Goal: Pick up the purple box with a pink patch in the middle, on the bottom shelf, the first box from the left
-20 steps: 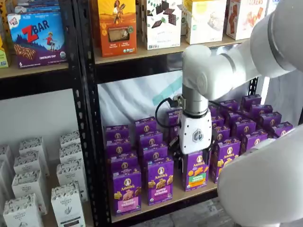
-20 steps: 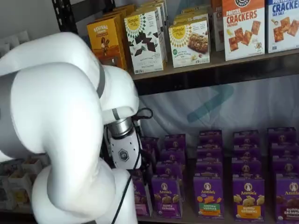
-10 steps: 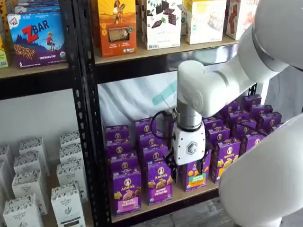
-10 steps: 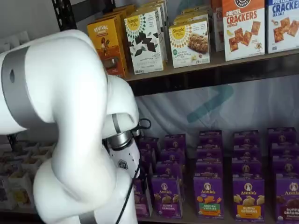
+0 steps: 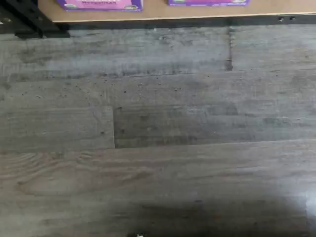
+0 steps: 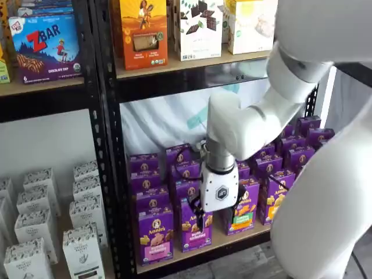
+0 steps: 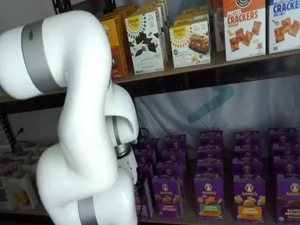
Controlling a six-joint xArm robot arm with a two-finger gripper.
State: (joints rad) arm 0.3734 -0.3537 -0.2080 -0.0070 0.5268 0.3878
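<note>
You see the purple box (image 6: 155, 234) upright at the front of the bottom shelf (image 6: 232, 238), just beside the black rack post (image 6: 110, 174). A second purple carton (image 6: 196, 226) stands right next to it, away from the post. The gripper (image 6: 200, 220) hangs in front of that second carton, its white body above and black fingers dark against the carton face; going by the arm's reading its jaws are wide, and nothing is held. The wrist view shows grey plank floor (image 5: 158, 148) below the shelf's front edge.

Both shelf views face the bottom shelf (image 6: 232, 239), one of them at an angle; the wrist view looks down at floor (image 5: 158, 148)
</note>
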